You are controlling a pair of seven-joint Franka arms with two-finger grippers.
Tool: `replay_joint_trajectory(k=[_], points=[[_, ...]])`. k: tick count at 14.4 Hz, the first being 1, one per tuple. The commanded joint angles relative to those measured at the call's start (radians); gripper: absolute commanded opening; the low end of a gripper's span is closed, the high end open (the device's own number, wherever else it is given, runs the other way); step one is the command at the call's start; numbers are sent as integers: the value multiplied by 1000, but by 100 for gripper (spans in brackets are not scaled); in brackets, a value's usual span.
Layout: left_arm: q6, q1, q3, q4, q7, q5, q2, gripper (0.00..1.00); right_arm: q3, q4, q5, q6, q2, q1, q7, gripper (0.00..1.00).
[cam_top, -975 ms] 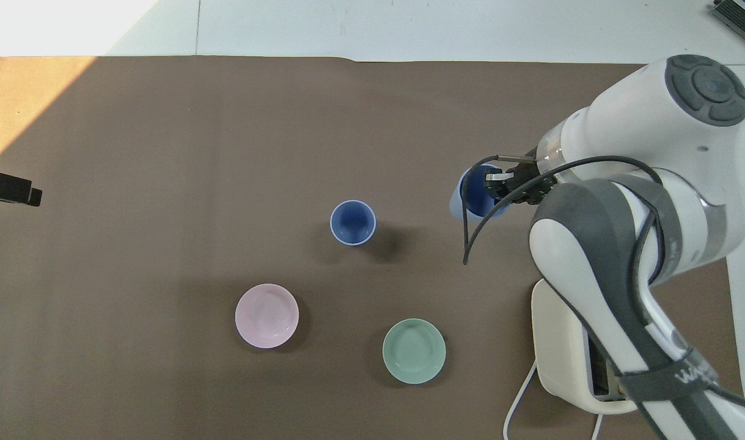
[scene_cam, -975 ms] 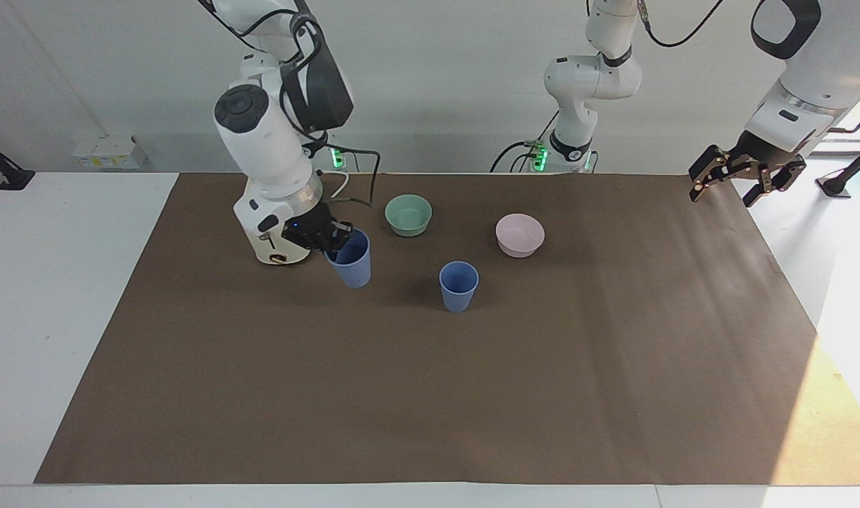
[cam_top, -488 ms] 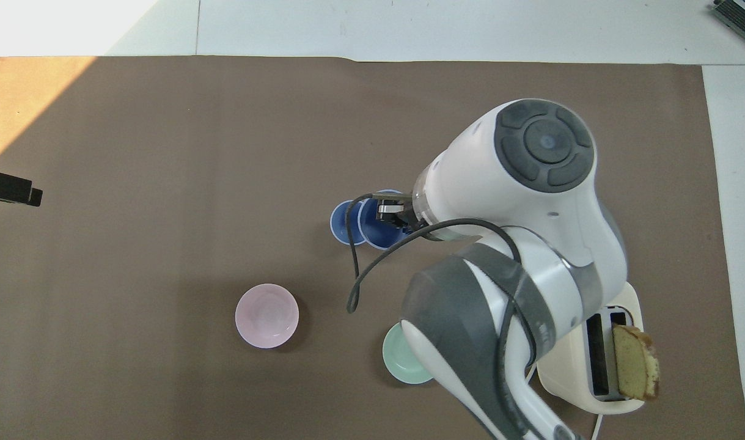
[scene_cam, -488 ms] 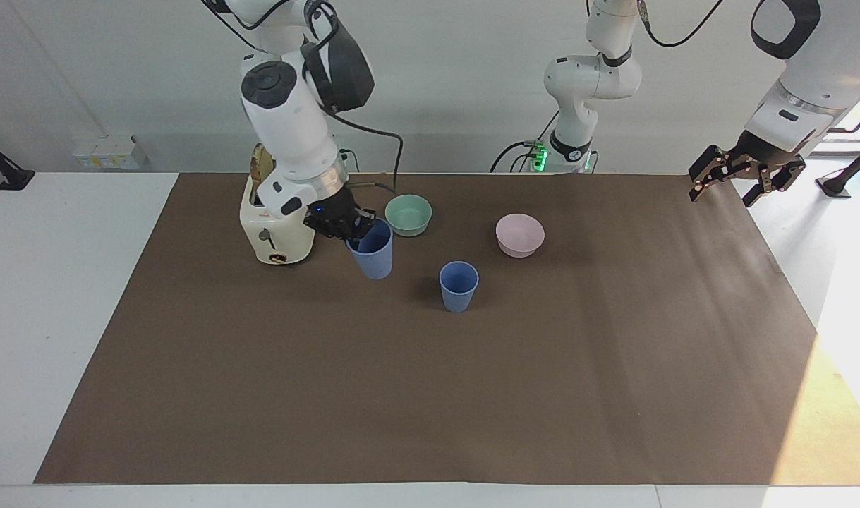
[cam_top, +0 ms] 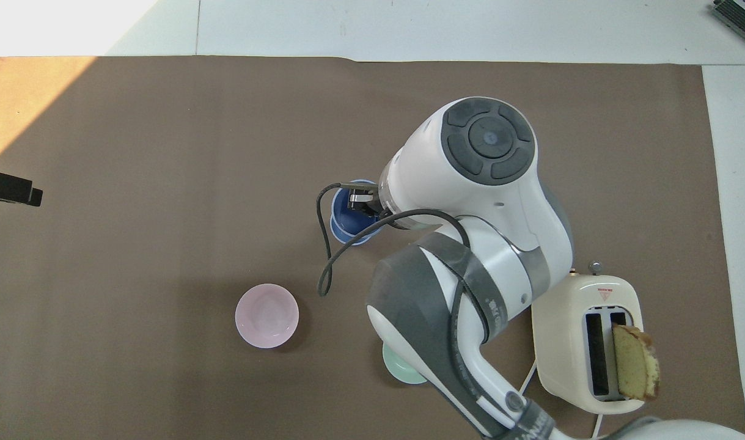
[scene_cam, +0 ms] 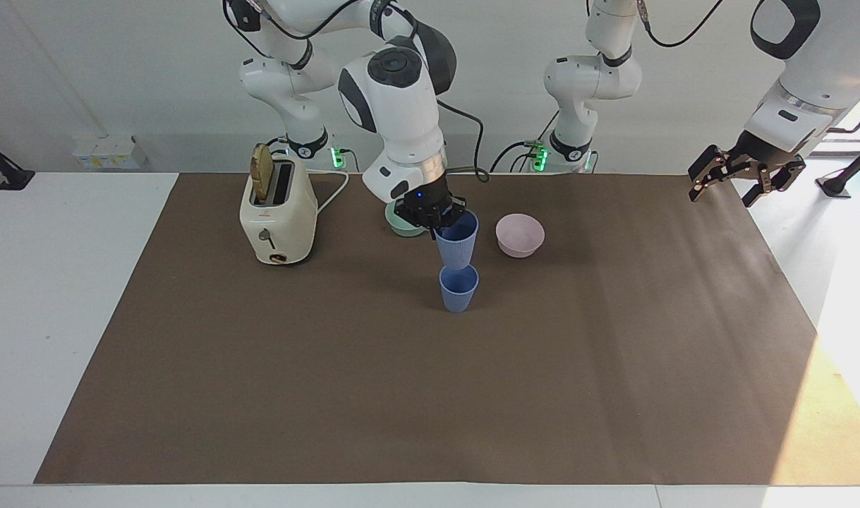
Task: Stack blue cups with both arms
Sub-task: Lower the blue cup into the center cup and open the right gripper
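Brown counter (scene_cam: 260, 395): right pincer (scene_cam: 435, 224), gripping a blue cup (scene_cam: 457, 240), has swung over the standing blue cup (scene_cam: 458, 288); left pincer (scene_cam: 743, 176) is waiting, spread wide.

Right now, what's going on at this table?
The right pincer holds one blue cup by its rim, in the air directly over the other blue cup, which stands upright on the brown mat. They are not yet nested. The left pincer waits open at the mat's edge. A toaster and two bowls sit nearer the robots.
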Motion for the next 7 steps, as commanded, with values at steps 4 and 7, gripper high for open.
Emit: replay_joint_trajectory(k=[4,7], points=[[-9,-1,-4,10,10,18,0,100,3,24,-31,50,54,6,29,0],[-9,-1,-6,10,8,18,-2,100,5,-2,-31,48,56,9,30,0]])
